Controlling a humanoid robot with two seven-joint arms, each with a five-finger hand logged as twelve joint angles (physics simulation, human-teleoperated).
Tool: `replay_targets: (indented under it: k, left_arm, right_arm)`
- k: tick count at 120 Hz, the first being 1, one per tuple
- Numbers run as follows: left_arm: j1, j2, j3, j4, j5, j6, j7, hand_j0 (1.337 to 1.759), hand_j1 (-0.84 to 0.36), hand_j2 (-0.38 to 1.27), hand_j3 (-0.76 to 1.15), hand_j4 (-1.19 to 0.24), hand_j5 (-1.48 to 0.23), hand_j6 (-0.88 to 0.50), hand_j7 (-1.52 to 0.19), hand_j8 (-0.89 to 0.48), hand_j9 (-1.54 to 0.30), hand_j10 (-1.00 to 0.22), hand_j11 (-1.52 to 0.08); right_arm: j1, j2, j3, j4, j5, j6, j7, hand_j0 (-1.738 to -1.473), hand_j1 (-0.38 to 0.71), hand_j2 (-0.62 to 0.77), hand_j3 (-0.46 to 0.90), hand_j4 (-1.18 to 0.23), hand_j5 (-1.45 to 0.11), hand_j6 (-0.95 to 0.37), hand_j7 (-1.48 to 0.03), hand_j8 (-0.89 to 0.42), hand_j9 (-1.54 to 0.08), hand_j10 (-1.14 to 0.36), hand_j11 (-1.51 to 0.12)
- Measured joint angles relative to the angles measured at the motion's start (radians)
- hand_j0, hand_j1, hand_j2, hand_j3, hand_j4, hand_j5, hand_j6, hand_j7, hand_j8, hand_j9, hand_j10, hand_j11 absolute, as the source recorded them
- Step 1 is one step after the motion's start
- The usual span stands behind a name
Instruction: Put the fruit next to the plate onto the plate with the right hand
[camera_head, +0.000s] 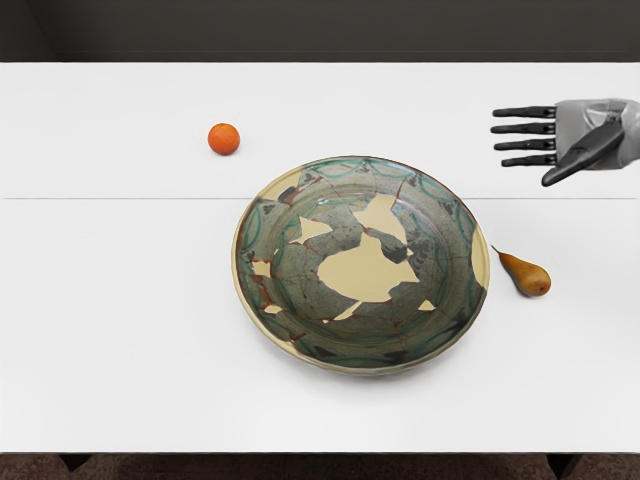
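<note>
A large green and cream patterned plate (250, 262) lies in the middle of the white table. Just off its right rim lies a small brown pear (527, 275), its stem pointing up-left toward the plate. A small orange fruit (224, 139) sits further away, up and left of the plate. My right hand (530, 140) comes in from the right edge at the upper right, above and behind the pear. Its black fingers (522, 128) are stretched out flat toward the left and hold nothing. Nothing lies on the plate.
The white table (120, 330) runs across the whole view, with its front edge near the bottom and a dark wall behind it. A thin seam crosses the table behind the plate.
</note>
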Motion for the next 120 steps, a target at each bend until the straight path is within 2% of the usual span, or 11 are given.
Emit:
replay_targets:
  k: [48,73,97,104,120]
  left_arm:
    - [0.000,0.000,-0.001,0.000,0.000,0.000,0.000,1.658,0.35,0.00,0.00,0.00,0.00,0.00,0.00,0.00,0.00,0.00,0.00]
    - [0.000,0.000,-0.001,0.000,0.000,0.000,0.000,1.658,0.35,0.00,0.00,0.00,0.00,0.00,0.00,0.00,0.00,0.00,0.00]
    - [0.000,0.000,0.000,0.000,0.000,-0.001,0.000,1.658,0.35,0.00,0.00,0.00,0.00,0.00,0.00,0.00,0.00,0.00,0.00]
    - [-0.002,0.000,0.000,0.000,0.000,-0.001,0.000,1.658,0.35,0.00,0.00,0.00,0.00,0.00,0.00,0.00,0.00,0.00,0.00]
    - [-0.002,0.000,0.001,0.000,0.000,-0.001,0.000,1.658,0.35,0.00,0.00,0.00,0.00,0.00,0.00,0.00,0.00,0.00,0.00]
  right_arm:
    - [0.006,-0.002,-0.003,0.023,-0.016,0.000,0.000,-1.658,-0.35,0.00,0.00,0.00,0.00,0.00,0.00,0.00,0.00,0.00,0.00]
    - [0.024,-0.002,0.003,0.109,-0.210,0.000,0.000,-1.658,-0.35,0.00,0.00,0.00,0.00,0.00,0.00,0.00,0.00,0.00,0.00]
    - [0.035,-0.001,-0.004,0.150,-0.364,0.000,0.000,-1.658,-0.35,0.00,0.00,0.00,0.00,0.00,0.00,0.00,0.00,0.00,0.00]
    - [0.035,-0.011,-0.005,0.186,-0.399,-0.016,0.000,-1.658,-0.35,0.00,0.00,0.00,0.00,0.00,0.00,0.00,0.00,0.00,0.00]
    - [0.069,-0.052,-0.007,0.354,-0.472,-0.160,0.000,-1.658,-0.35,0.00,0.00,0.00,0.00,0.00,0.00,0.00,0.00,0.00,0.00]
